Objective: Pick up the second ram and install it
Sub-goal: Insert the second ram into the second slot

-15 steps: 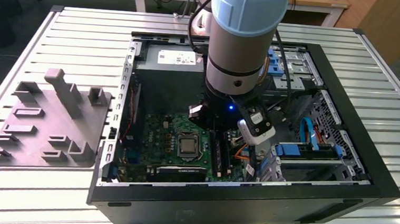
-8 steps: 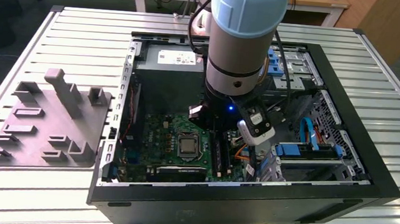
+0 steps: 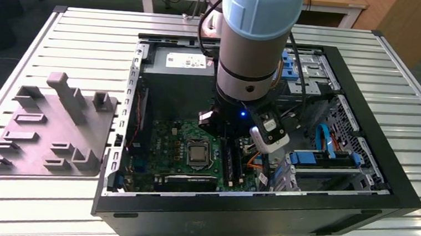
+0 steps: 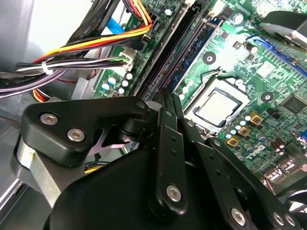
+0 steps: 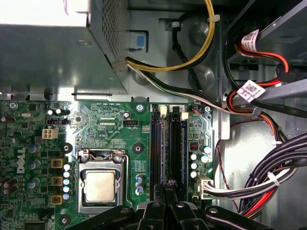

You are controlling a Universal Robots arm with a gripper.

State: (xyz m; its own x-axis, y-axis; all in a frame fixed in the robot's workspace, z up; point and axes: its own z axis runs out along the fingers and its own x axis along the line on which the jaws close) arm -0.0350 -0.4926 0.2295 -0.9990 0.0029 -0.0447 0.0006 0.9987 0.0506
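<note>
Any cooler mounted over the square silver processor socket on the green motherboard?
No, the square silver processor socket sits bare, its flat metal top fully exposed.

Slatted table [image 3: 90,31]: computer case [image 3: 248,218], grey fixture [image 3: 54,126]

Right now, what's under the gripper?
Black slot rails on the motherboard run under the gripper, with the socket beside them. The gripper covers the rails' near ends, so what lies there is hidden.
</note>
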